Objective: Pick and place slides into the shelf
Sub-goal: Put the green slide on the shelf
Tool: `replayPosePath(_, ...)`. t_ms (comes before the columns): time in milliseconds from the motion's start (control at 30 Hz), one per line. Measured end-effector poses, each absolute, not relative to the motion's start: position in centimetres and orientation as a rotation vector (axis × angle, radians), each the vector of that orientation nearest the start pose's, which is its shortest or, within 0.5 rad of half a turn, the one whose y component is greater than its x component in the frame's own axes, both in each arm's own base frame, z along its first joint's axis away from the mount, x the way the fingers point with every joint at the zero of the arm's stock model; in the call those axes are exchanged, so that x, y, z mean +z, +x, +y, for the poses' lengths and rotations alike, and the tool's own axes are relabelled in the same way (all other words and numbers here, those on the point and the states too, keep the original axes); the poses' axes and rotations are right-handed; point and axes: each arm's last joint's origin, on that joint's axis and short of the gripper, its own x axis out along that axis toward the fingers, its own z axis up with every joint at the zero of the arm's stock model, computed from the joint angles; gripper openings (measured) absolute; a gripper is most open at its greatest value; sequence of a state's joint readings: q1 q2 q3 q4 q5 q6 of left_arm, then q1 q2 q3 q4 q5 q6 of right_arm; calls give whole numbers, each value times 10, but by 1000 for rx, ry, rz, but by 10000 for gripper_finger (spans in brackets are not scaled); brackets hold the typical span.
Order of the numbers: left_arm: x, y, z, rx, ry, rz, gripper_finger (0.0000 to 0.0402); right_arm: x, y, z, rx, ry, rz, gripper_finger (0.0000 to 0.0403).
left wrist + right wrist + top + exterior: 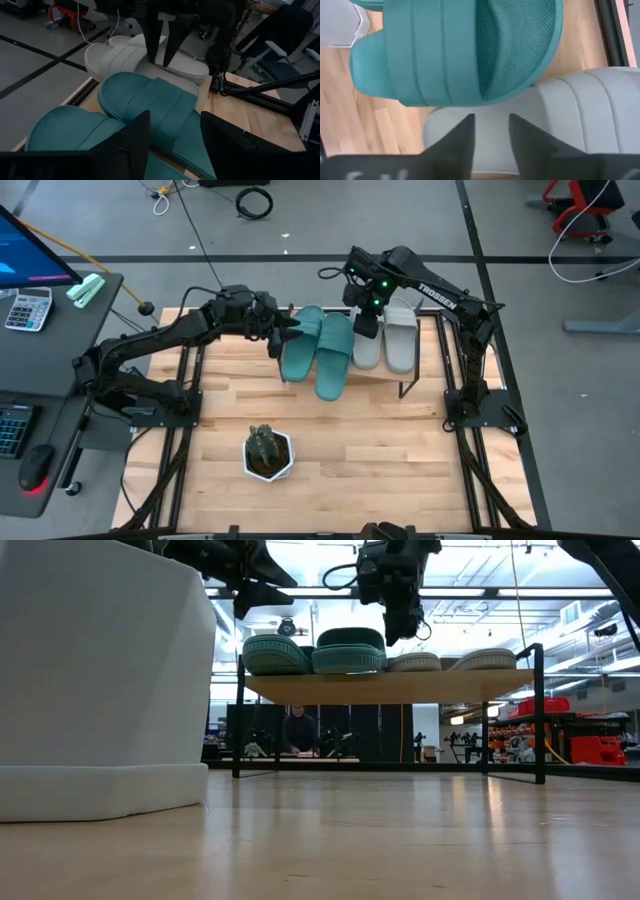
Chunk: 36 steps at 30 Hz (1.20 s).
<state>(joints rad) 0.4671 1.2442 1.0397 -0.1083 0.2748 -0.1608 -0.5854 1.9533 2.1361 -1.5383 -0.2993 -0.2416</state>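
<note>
All four slides lie side by side, soles down, on the shelf (388, 376) (400, 688) at the table's far side. The teal pair (301, 342) (334, 355) is on the left and the grey-white pair (368, 345) (401, 340) on the right. The inner teal slide (155, 107) sticks out past the shelf's near edge. My left gripper (283, 337) (175, 120) (250, 600) is open and hovers over the teal pair from the left. My right gripper (366, 323) (491, 125) (402, 632) is open, pointing down just above the inner grey slide (580, 115).
A small potted plant in a white pot (268, 452) (100, 670) stands on the table's near middle, with bare wood around it. Thin black shelf legs (539, 710) stand on the tabletop. A person (297, 730) shows in the room beyond the shelf.
</note>
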Motion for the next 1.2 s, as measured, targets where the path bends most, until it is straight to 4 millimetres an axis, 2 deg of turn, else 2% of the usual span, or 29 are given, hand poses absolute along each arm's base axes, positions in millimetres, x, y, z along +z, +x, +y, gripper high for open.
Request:
replayPosePath(167, 333, 252, 119, 214, -262, 277, 179, 358, 312, -197, -99, 349, 1246, 34)
replayPosePath(233, 333, 252, 119, 213, -257, 277, 176, 358, 312, -198, -113, 326, 1257, 10)
replayPosePath(467, 334, 252, 119, 221, -253, 272, 176, 358, 308, -202, -175, 293, 1294, 6)
replayPosePath(633, 334, 252, 119, 221, -254, 271, 177, 355, 306, -201, -136, 328, 1305, 5)
replayPosePath(733, 334, 252, 119, 221, -253, 270, 174, 348, 309, -197, -77, 371, 1309, 4)
replayPosePath(1000, 334, 252, 119, 220, -247, 270, 177, 311, 319, -185, -31, 382, 1411, 2)
replayPosePath(1200, 334, 252, 119, 220, -242, 271, 174, 313, 323, -182, -33, 375, 1389, 2)
